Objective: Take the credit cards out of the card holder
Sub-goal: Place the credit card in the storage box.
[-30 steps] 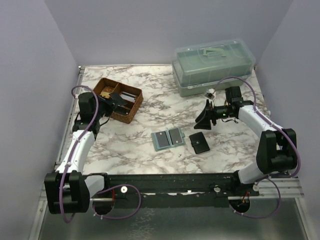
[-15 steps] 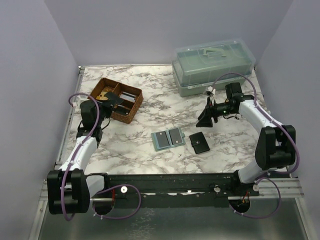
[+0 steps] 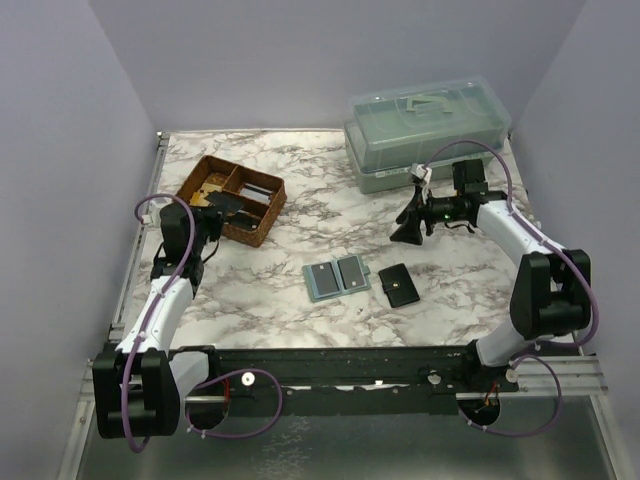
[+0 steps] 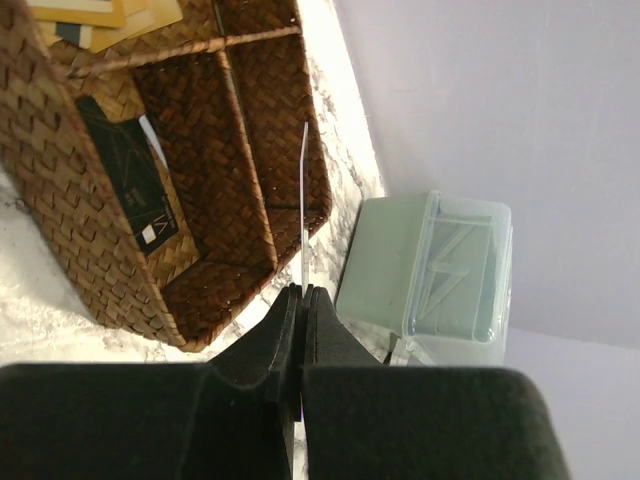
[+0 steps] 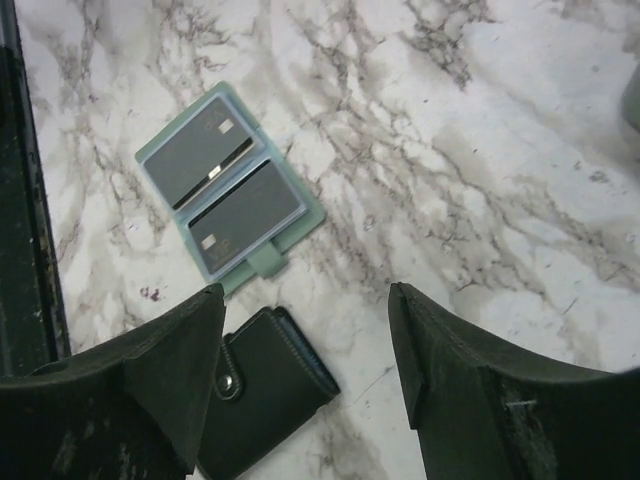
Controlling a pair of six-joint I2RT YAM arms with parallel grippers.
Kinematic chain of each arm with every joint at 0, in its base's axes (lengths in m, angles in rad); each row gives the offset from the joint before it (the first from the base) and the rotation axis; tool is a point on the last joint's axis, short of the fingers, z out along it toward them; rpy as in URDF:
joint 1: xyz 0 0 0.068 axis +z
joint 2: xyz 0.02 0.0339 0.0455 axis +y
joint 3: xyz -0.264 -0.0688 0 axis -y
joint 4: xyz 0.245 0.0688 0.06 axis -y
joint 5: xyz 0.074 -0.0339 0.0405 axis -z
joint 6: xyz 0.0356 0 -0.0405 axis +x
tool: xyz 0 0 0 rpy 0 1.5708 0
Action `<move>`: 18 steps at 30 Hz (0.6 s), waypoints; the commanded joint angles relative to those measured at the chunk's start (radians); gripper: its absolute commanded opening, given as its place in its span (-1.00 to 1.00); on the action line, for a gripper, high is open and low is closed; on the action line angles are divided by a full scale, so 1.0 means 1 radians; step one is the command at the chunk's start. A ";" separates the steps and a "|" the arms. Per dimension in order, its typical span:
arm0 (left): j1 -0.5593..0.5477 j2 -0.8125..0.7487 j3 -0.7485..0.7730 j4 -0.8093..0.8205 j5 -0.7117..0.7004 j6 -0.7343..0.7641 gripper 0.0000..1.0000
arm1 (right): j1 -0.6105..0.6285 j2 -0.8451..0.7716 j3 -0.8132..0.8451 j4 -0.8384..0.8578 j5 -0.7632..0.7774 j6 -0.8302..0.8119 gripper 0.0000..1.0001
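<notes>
The sage-green card holder (image 3: 308, 284) lies open and flat at the table's middle, with two dark credit cards (image 3: 337, 277) in its sleeves. In the right wrist view the card holder (image 5: 268, 262) sits ahead and left of my right gripper (image 5: 305, 295), its two cards (image 5: 243, 218) side by side. My right gripper (image 3: 408, 232) hovers open to the holder's right, nothing between its fingers. My left gripper (image 3: 222, 205) is shut on a thin credit card (image 4: 303, 190), seen edge-on, above the wicker basket's near rim.
A wicker basket (image 3: 255, 233) at the back left holds a dark card (image 4: 130, 175) and yellowish cards (image 4: 100, 15). A closed black snap wallet (image 3: 399, 286) lies just right of the holder. A lidded translucent box (image 3: 425, 130) stands at the back right.
My left arm has stayed roughly in place with the card in its grip. My right gripper has moved toward the back and its jaws stand slightly wider.
</notes>
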 commanded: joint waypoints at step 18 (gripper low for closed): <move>-0.001 0.145 0.060 -0.054 -0.048 -0.062 -1.00 | -0.002 0.319 0.277 0.160 -0.093 0.089 0.45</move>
